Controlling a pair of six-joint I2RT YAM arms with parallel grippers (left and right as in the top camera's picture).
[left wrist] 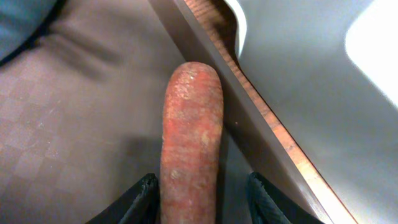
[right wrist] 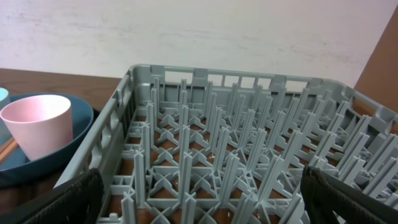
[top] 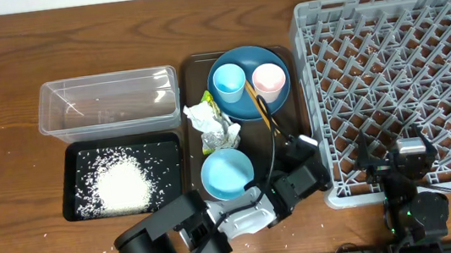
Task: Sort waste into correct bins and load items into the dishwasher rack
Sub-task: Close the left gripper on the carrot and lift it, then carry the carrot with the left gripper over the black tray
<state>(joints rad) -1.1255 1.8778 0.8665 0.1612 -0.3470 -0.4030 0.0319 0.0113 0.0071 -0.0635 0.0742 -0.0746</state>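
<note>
Seen only from left wrist: carrot on brown tray, flanked by half-open left gripper, gap one side; hidden overhead. Right gripper spread wide above rack.

Small orange carrot: rough, matt, flaky skin. Dark brown serving tray: matt, plastic-looking, faint checker texture. Big grey plastic lattice rack, 3 o'clock: dull, moulded. Clear plastic rect. tub, 10 o'clock: glossy, see-thru. Pink cup: smooth, satin. Brown wood table: visible grain, slight sheen.
</note>
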